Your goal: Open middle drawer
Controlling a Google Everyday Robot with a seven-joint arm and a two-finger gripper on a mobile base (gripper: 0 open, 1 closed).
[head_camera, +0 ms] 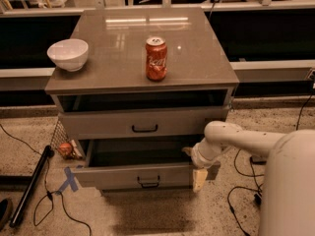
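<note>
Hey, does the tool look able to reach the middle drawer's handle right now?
Probably yes. The tool sits at the right front corner of the middle drawer, and the handle is uncovered on that front, with nothing between them.

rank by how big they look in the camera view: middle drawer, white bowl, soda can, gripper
1. middle drawer
2. white bowl
3. soda can
4. gripper, at the drawer's right front corner
Bowl and can look close; the drawer sits farther from the camera.
</note>
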